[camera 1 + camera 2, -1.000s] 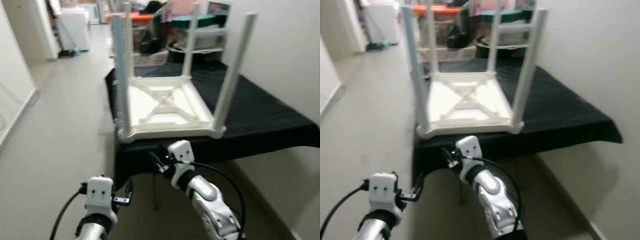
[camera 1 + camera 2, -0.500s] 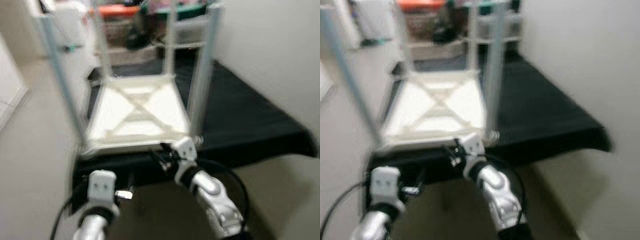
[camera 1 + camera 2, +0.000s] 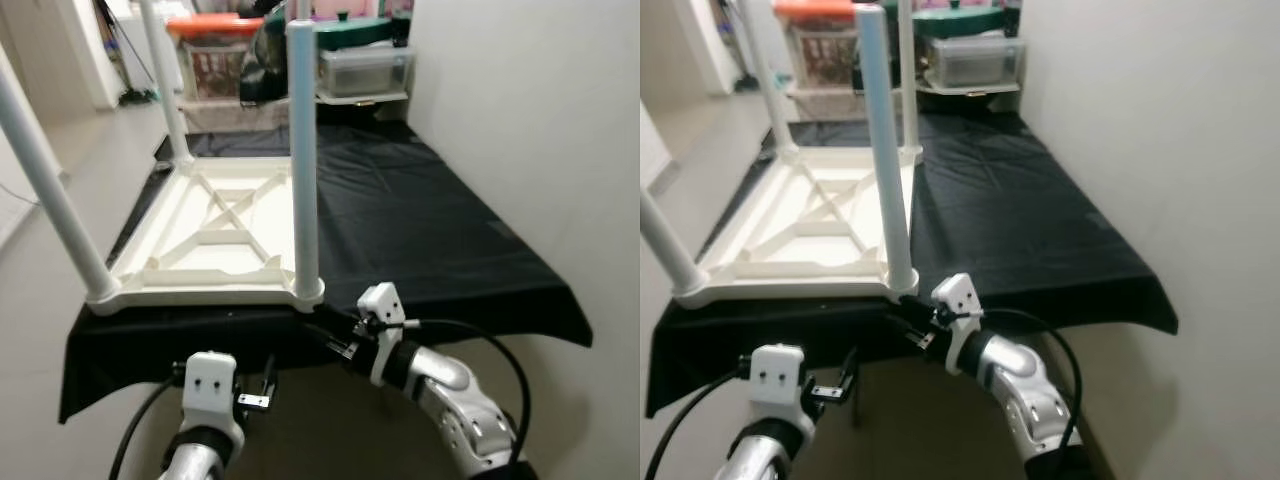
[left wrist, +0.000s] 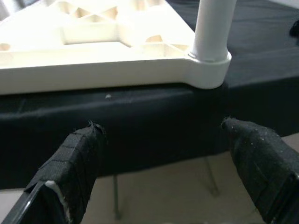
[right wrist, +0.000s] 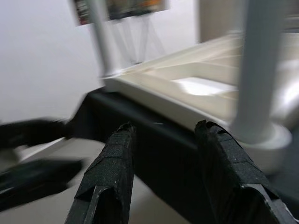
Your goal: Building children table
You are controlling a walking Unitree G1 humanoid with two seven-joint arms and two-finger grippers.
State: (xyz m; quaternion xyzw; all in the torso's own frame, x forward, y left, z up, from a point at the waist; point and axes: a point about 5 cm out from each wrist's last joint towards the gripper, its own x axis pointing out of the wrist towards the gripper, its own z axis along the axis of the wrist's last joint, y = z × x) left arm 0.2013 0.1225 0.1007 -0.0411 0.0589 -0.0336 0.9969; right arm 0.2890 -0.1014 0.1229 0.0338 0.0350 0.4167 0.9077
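A white children's table (image 3: 215, 235) lies upside down on a black-clothed table (image 3: 430, 230), its round legs (image 3: 303, 160) pointing up. Both my grippers hang low, just before the black table's front edge. My left gripper (image 3: 267, 375) is open and empty; in its wrist view the fingers (image 4: 77, 161) face the cloth drop below the near corner leg (image 4: 210, 32). My right gripper (image 3: 327, 337) is open too, right below that same corner (image 3: 308, 292). Its fingers (image 5: 112, 172) point along the white frame's edge (image 5: 154, 93), with nothing between them.
A plain wall (image 3: 540, 130) runs close along the right side. Storage bins (image 3: 215, 55) and a clear lidded box (image 3: 365, 70) stand behind the black table. Open floor (image 3: 40, 150) stretches away on the left.
The head camera has swung and steadied after a blurred moment, so the whole scene shifted. My right gripper now sits under the near right corner leg. The upturned table itself has not moved.
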